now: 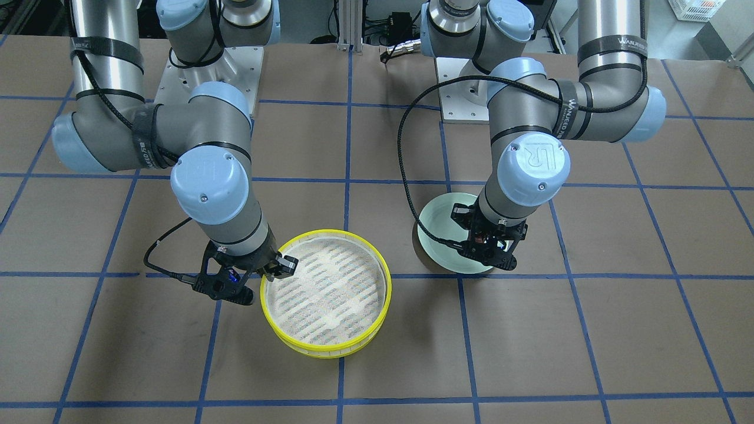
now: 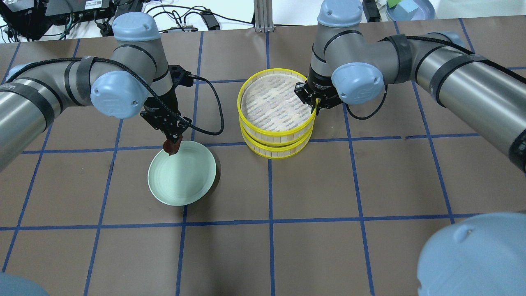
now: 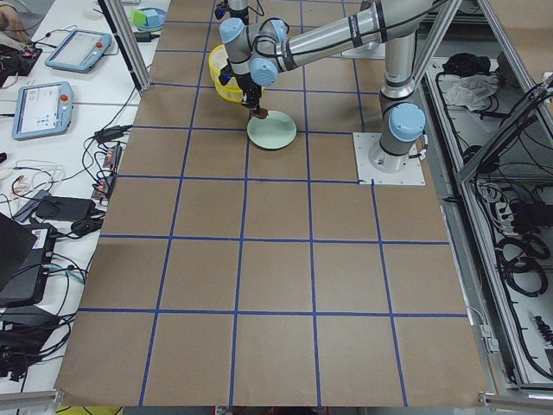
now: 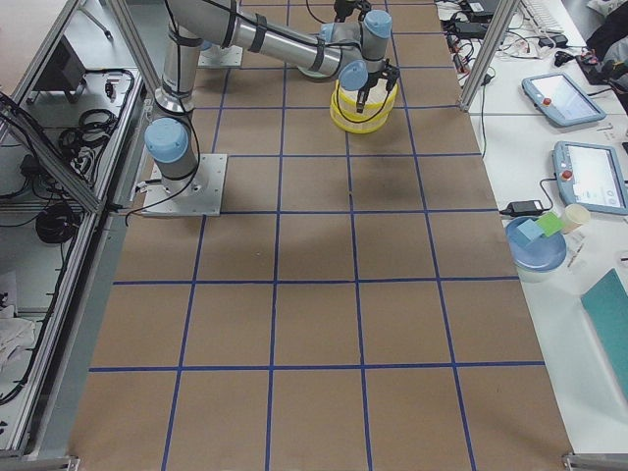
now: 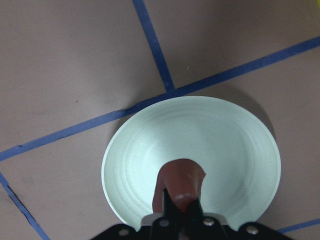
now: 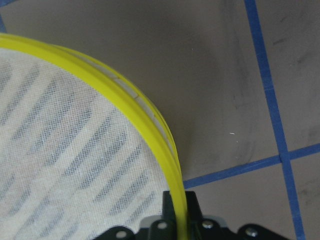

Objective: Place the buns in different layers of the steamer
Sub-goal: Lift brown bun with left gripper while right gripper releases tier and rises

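Observation:
My left gripper is shut on the dark reddish-brown bun and holds it over the far edge of the pale green plate. The left wrist view shows the bun between the fingers, above the bare plate. My right gripper is shut on the yellow rim of the top steamer layer, which sits slightly offset over the lower layer. The rim runs between the jaws in the right wrist view. The top layer's mesh floor is bare. The cream-white bun is hidden.
The brown table cover with blue tape grid surrounds the plate and the steamer. The plate lies about one grid square to the left of the steamer in the overhead view. Cables and equipment lie beyond the far table edge.

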Robot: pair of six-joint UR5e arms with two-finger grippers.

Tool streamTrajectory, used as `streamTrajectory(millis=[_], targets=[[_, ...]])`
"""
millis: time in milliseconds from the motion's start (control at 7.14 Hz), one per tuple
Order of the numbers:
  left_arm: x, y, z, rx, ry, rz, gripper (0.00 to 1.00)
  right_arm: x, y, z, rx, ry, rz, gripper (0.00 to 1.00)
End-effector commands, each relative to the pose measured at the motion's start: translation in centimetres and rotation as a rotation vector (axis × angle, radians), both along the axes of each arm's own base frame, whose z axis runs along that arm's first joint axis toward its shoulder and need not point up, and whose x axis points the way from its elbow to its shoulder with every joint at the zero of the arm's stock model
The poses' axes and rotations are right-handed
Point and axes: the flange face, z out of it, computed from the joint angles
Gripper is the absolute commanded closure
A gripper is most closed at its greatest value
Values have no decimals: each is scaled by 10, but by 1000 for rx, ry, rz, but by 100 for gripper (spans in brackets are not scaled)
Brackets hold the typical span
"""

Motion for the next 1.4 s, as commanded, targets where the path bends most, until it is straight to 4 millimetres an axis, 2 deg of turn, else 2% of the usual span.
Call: streamTrajectory(millis=[0,280,560,1120,1260], targets=[[1,0,3,-6,-3,12,100,4,2,-1,1,3,5,100],[3,-1,1,-1,1,5,100,11,5,-4,7,11,20,100],[3,-1,-1,4,1,3,100,4,8,-14,16,69,51,100],[2,-1,2,-4,2,4,100,4,9,-15,17,61,71,100],[2,-1,2,-4,2,4,100,3,10,-11,13,70,67,25]])
